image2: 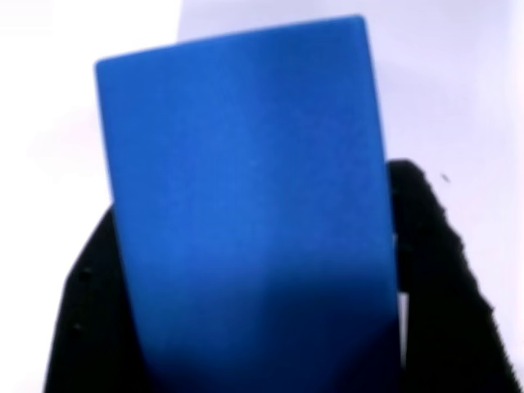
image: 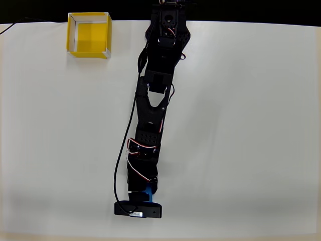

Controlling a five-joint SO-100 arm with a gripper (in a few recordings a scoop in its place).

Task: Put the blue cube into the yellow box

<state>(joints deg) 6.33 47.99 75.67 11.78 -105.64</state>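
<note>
**Blue cube: one item, held between the jaws**

Blue cube (image2: pixel 246 213), count one. In the wrist view it sat directly between the two black fingers (image2: pixel 442 278), its matte blue face close to the lens, with a dark pad on either side of it. Jaws were closed against the cube's sides, no gap showing on the left, a thin sliver of white visible at the right edge. In the overhead view a small blue patch (image: pixel 149 193) showed at the tip of the arm, just beside the black camera bar (image: pixel 138 209).

Gripper (image: pixel 145 193), count one. It lay at the lower end of the black arm (image: pixel 155 100), which stretched down the picture from its base at the top edge. Red and white wires (image: pixel 134 146) ran along the wrist, and a black cable (image: pixel 120 155) looped down the arm's left side.

Yellow box (image: pixel 89 35), count one. Open-topped, white-edged rim, yellow floor, nothing seen inside. It stood well apart from the jaws, at the upper left corner of the overhead view, near the table's far edge.

White table (image: pixel 241 130), count one. Its surface lay between the jaws and the box with no other article on it in the overhead view. Whether the cube touched the table could not be told.
</note>
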